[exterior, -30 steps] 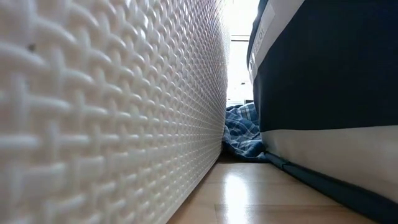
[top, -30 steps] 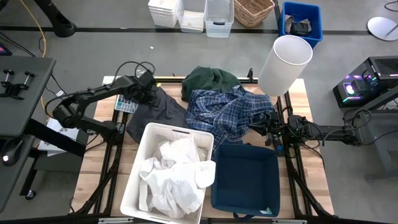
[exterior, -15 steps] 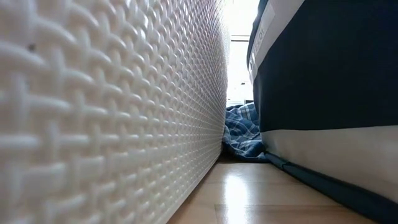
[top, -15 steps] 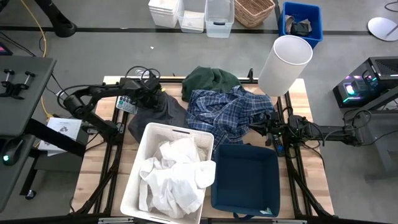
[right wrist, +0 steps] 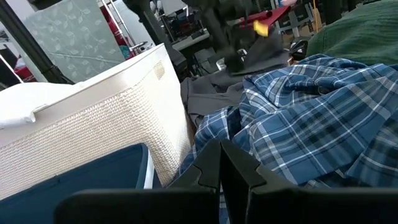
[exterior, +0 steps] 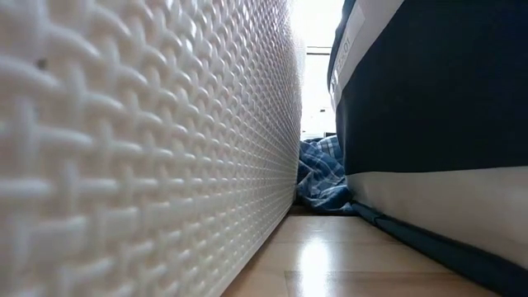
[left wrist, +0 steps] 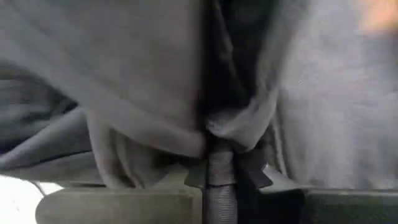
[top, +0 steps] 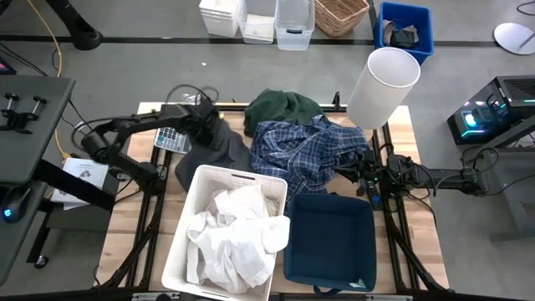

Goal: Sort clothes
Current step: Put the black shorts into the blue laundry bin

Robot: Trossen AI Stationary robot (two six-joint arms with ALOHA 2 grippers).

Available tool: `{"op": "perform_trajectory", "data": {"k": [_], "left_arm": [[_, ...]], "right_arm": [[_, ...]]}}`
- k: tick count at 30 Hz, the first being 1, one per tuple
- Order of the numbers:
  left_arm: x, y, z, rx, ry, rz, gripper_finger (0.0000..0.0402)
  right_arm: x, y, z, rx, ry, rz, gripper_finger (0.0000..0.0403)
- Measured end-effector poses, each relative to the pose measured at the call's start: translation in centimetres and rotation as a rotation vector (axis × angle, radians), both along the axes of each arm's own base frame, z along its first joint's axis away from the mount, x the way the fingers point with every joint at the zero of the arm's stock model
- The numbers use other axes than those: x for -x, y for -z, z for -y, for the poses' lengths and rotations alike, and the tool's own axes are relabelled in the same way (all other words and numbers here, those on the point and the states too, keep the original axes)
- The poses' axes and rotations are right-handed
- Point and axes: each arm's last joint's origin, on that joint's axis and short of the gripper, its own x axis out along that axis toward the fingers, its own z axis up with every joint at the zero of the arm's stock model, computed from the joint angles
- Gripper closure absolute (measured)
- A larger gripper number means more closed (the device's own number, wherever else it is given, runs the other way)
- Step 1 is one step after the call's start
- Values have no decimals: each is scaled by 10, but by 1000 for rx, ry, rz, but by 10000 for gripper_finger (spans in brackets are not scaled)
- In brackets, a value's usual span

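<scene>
Left gripper [top: 206, 119] is over the table, fingers pinched tight on the dark grey garment [top: 209, 150] (fabric bunched between them); right gripper [top: 361, 177] closed, empty, beside the plaid shirt [top: 305, 155].

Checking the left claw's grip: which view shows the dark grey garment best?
The high view: the dark grey garment lies whole beside the white bin, left claw on it. Left wrist view shows only pinched folds; right wrist view, a far-off part.
</scene>
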Motion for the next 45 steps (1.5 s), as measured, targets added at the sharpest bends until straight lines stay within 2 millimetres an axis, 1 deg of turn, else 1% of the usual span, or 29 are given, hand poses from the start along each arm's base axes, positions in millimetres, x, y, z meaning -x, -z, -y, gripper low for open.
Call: {"op": "perform_trajectory", "data": {"k": [4,7,12,14,17,20,24,26,29,31,33,35,38,42,45], "left_arm": [[-2,-57,-6,-200,23,149,377],[-1,-107,-6,-366,10,251,378],[-1,-184,5,-604,48,437,378],[-2,-212,12,-683,69,538,378],[-11,-252,27,-776,135,716,378],[-23,-288,47,-854,245,951,378],[-41,-329,75,-922,380,1265,378],[-52,-343,89,-926,450,1397,379],[-72,-358,109,-854,554,1581,379],[-86,-364,123,-789,642,1692,379],[-101,-367,138,-734,730,1781,380],[-116,-366,153,-682,801,1820,380],[-144,-353,172,-624,876,1812,380],[-184,-324,196,-549,974,1793,380],[-211,-301,211,-431,1011,1803,380]], "right_arm": [[0,0,0,0,0,0,402],[0,0,0,0,0,0,402],[0,0,0,0,0,0,402],[0,0,0,0,0,0,402],[0,0,0,0,0,0,402],[0,0,0,0,0,0,402],[0,0,0,0,0,0,402],[0,0,0,0,0,0,402],[0,0,0,0,0,0,402],[0,0,0,0,0,0,402],[0,0,0,0,0,0,402],[0,0,0,0,0,0,402],[0,0,0,0,0,0,402],[0,0,0,0,0,0,402],[0,0,0,0,0,0,402]]}}
